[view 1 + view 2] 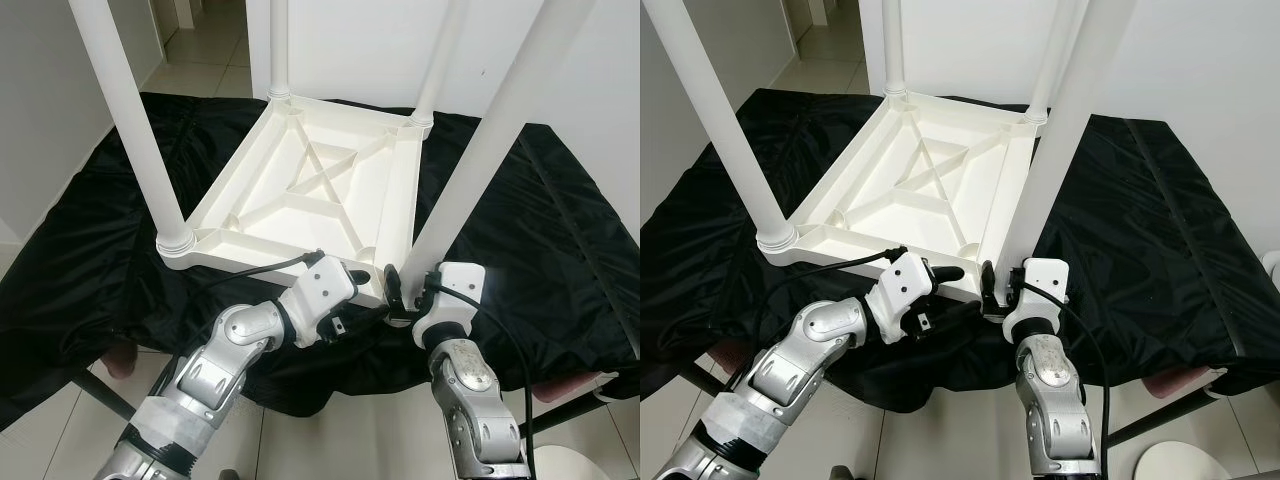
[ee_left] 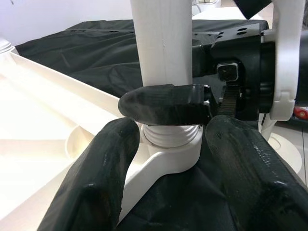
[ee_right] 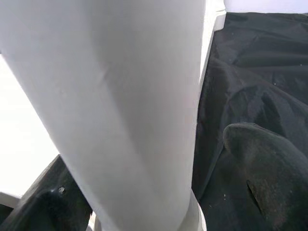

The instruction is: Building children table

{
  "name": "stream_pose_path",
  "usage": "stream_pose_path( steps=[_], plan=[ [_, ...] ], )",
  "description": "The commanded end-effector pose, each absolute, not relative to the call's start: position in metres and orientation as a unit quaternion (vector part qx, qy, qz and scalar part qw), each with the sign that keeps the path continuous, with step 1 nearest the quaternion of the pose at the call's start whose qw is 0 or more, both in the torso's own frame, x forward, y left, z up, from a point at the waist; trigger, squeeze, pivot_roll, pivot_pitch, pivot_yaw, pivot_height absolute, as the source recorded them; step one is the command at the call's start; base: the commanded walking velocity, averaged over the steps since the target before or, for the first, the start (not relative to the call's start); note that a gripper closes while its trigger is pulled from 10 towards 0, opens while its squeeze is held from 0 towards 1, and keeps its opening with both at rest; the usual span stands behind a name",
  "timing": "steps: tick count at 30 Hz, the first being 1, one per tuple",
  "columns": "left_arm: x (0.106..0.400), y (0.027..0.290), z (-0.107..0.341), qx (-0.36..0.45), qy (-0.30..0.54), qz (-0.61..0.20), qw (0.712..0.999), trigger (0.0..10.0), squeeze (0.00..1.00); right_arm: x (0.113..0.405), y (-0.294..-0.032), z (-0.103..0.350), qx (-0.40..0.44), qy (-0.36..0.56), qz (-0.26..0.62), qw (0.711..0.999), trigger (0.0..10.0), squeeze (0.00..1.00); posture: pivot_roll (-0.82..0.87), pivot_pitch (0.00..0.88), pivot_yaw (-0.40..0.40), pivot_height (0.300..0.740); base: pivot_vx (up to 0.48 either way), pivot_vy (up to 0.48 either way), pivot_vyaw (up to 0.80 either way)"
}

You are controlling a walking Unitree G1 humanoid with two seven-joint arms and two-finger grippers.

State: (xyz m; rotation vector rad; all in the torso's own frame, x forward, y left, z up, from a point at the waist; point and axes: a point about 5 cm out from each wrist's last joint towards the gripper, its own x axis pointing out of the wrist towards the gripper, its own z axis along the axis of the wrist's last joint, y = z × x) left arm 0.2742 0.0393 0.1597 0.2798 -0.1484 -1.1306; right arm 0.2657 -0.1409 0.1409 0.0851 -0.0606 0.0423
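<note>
Straddling the near-right leg (image 1: 470, 180) low down, your right gripper (image 1: 395, 295) is open around it. Left gripper (image 2: 168, 159) sits spread, empty, just beside the upturned table (image 1: 300, 190) corner.

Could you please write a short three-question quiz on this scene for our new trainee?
1. True or false: the white plastic child's tabletop lies upside down on the black cloth.
2. How many white legs stand in its corners?
3. Which pincer has its fingers around the nearest white cylindrical leg near its base: A left, B right, C neither?

Key:
1. True; its ribbed underside faces up.
2. Four.
3. B. The right pincer has its fingers around the leg, while the left pincer is open beside the socket.
</note>
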Motion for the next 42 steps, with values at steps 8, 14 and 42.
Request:
stream_pose_path(
  steps=[8,14,42],
  plan=[
    [0.277,0.049,0.158,0.132,-0.064,-0.518,0.843,10.0,0.00,0.269,-0.144,0.141,0.028,-0.044,0.025,0.998,10.0,0.00,-0.04,0.071,-0.037,0.740,0.000,0.000,0.00],
    [0.279,0.054,0.160,0.133,-0.066,-0.513,0.845,10.0,0.00,0.269,-0.150,0.141,0.024,-0.044,0.040,0.998,10.0,0.00,-0.03,0.074,-0.037,0.740,0.000,0.000,0.00],
    [0.297,0.079,0.169,0.167,-0.068,-0.477,0.860,10.0,0.00,0.309,-0.188,0.145,-0.111,0.021,0.370,0.922,8.2,0.00,-0.01,0.059,-0.038,0.740,0.000,0.000,0.00]
  ],
)
